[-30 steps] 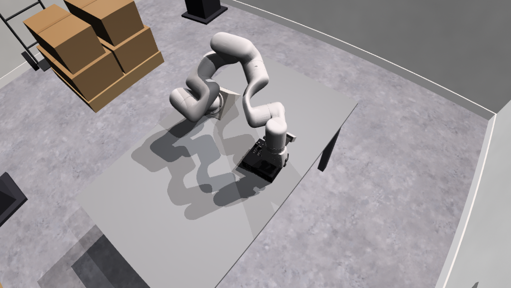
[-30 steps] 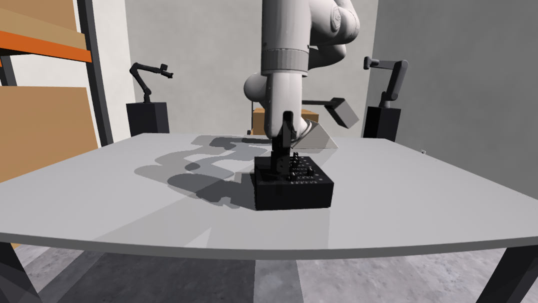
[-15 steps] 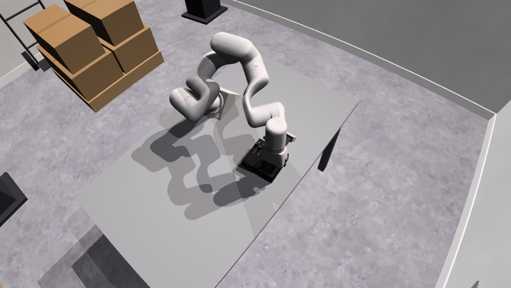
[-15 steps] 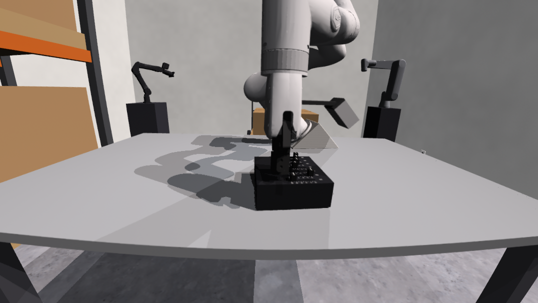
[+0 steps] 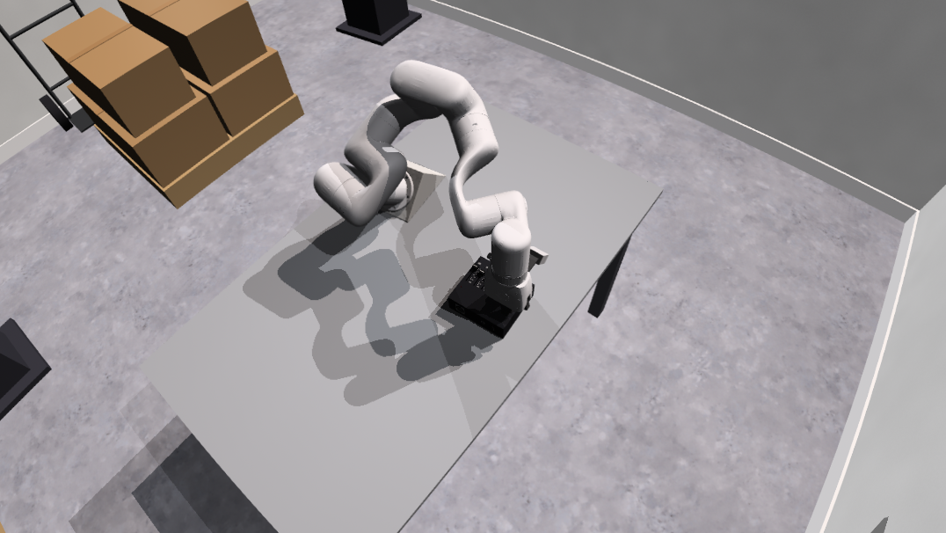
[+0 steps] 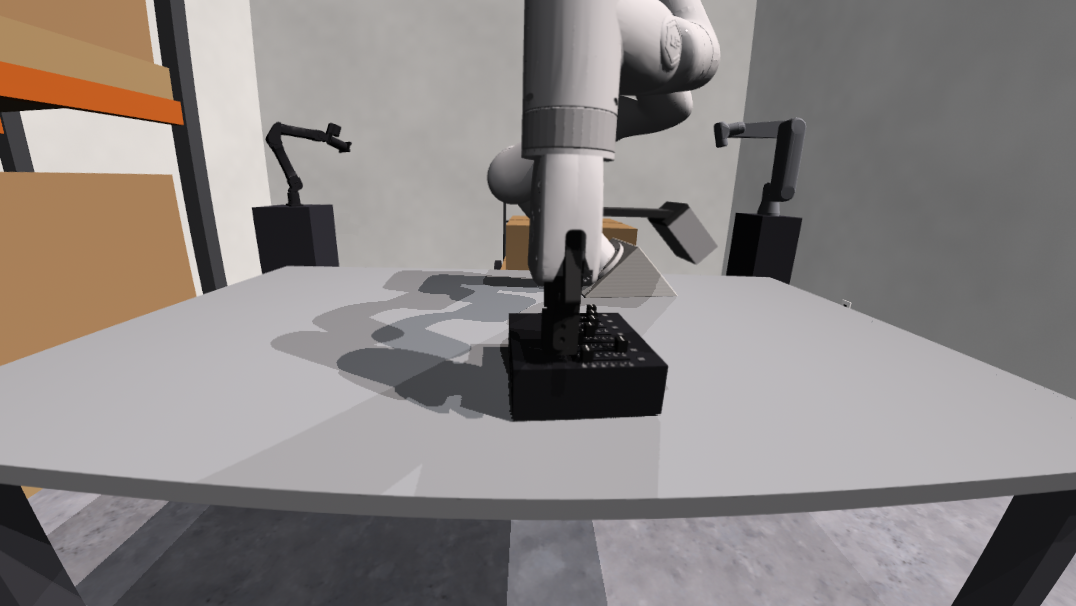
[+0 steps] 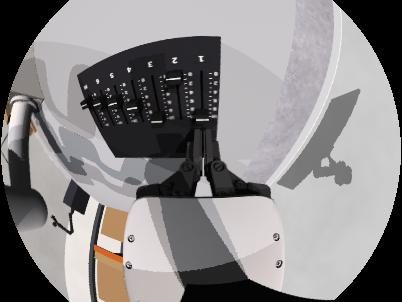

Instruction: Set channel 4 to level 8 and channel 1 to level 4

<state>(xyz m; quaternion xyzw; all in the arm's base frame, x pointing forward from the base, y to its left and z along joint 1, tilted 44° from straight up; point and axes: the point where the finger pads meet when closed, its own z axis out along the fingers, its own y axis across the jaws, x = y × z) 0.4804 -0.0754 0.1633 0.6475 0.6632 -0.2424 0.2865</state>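
The black lighting desk stands on its feet on the grey table; it also shows in the overhead view and in the wrist view. It has several faders with white-lined caps. My gripper is shut with nothing between the fingers. Its tips rest at the cap of the rightmost fader in the wrist view, near the low end of that slot. The fader beside it stands high in its slot. The other caps to the left sit lower. From the front, the fingers touch the desk's left side.
The arm's base is mounted at the table's far side. The desk sits near the table's right edge. Cardboard boxes are on a pallet off the table. Two dark arms on pedestals stand behind the table.
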